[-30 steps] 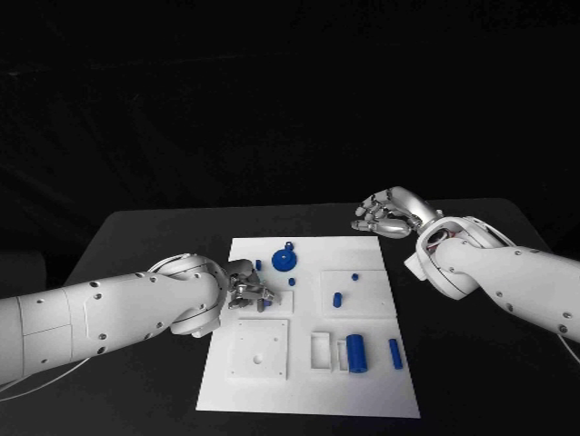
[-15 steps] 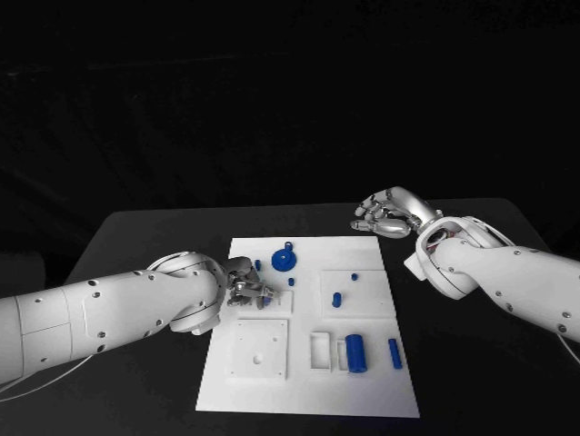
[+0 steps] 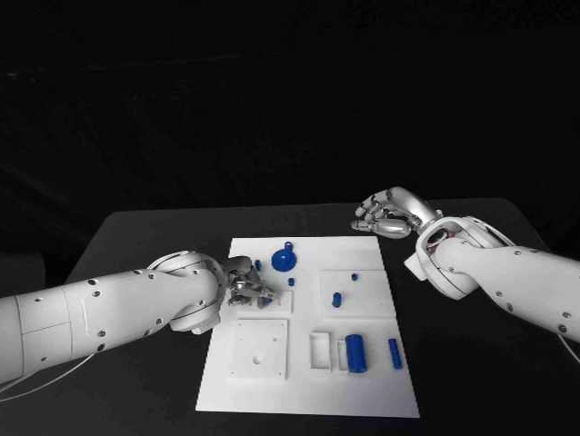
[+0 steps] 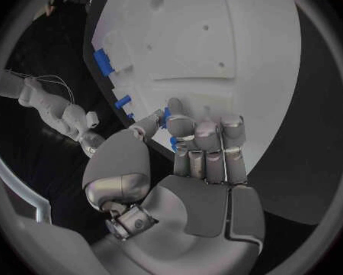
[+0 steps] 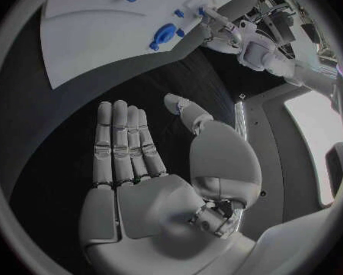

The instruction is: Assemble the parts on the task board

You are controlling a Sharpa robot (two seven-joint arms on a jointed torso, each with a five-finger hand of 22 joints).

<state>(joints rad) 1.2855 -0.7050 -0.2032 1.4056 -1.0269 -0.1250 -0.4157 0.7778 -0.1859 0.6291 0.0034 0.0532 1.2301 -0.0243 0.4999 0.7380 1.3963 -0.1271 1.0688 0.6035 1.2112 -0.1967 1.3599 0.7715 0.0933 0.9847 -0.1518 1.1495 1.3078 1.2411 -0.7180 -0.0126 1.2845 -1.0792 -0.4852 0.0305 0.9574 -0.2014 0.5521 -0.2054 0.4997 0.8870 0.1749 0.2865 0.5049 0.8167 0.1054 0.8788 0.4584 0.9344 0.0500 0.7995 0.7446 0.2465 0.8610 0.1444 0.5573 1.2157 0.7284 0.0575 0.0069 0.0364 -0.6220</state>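
Head view: white flat task board (image 3: 310, 381) mid table. Left hand (image 3: 245, 289) is by a small blue hard plastic peg (image 3: 257, 265). Looks light & slippery; pinch its sides.

Left wrist view: fingers (image 4: 205, 143) curled near peg; can't tell if holding.

Right wrist view: right hand (image 5: 152, 183) flat, holds nothing.

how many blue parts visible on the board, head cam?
6. Round blue disc part at the far end of the white task board; small pegs at; fat cylinder and thin rod near end. Left hand may hide more.
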